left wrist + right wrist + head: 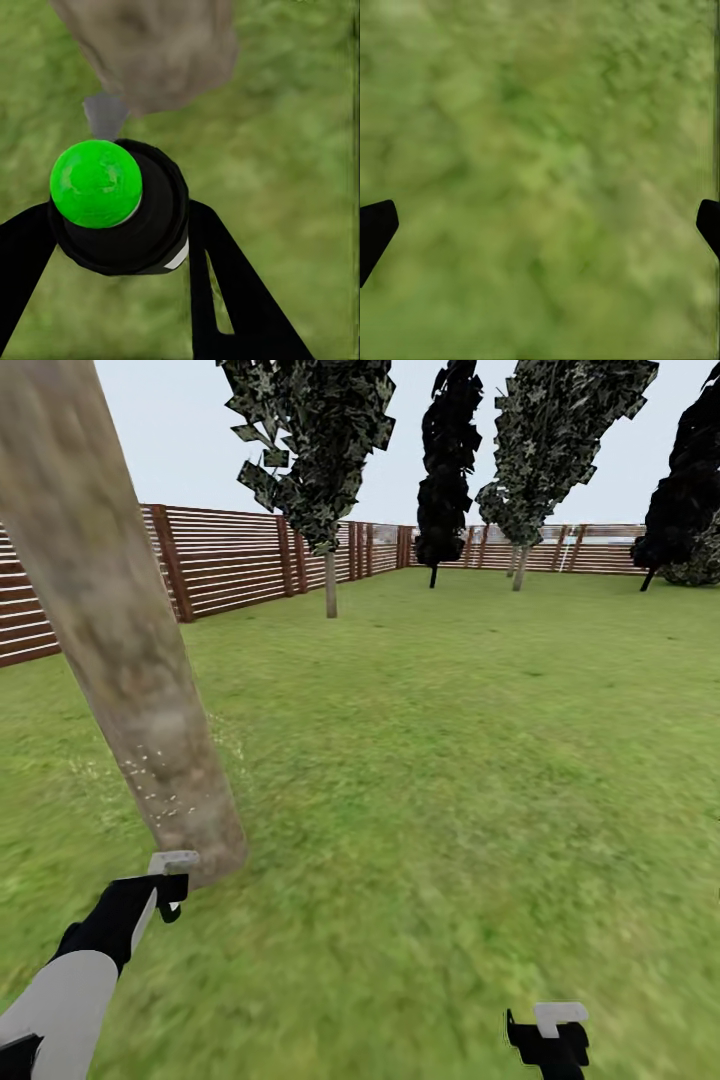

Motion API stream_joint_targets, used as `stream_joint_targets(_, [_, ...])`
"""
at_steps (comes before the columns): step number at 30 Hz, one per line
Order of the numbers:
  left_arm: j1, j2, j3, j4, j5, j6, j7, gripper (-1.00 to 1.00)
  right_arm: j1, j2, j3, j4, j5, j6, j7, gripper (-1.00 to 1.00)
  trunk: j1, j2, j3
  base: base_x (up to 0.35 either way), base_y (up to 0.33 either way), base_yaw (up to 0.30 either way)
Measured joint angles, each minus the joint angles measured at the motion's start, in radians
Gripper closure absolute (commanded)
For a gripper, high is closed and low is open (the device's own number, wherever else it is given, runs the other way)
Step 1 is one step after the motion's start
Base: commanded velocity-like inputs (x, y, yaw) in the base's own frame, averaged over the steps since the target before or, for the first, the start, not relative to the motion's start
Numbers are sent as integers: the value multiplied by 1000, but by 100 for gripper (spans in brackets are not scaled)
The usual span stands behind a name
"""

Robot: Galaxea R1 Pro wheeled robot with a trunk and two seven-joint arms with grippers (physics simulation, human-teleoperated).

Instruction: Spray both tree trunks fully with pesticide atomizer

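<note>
My left gripper [170, 895] hangs low beside the base of the leaning grey-brown tree trunk [120, 650]. In the left wrist view this gripper [120, 221] is shut on the pesticide atomizer [112, 210], a black body with a bright green ball on top. Its grey nozzle [105, 114] points at the trunk's foot [154, 52]. Pale specks dot the lower trunk. A second tree with an upright trunk [330, 585] stands far back by the fence. My right gripper [546, 1045] is open over the grass, with its fingertips [375, 229] far apart.
Green lawn [450, 760] stretches ahead to a reddish-brown slat fence [230, 560]. Another pale-trunked tree [519, 565] and near-black conifers [443, 470] stand along the far fence.
</note>
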Motion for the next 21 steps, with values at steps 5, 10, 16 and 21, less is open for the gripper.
stream_joint_targets(5, [0,-2,1,0,-1,-1,0,100,0,0,0,0,0,0,0,-100,0,0,0,168,-250,0])
stream_joint_targets(10, [0,-2,1,0,-1,0,0,100,0,0,0,0,0,0,1,-100,0,0,0,228,-203,1])
stream_joint_targets(16, [0,-2,0,-1,-1,0,0,100,0,1,0,0,0,0,0,-100,0,0,0,191,-219,190])
stream_joint_targets(21, [0,-1,0,-1,-1,0,0,100,0,1,0,0,0,0,0,-100,0,0,0,103,-261,276])
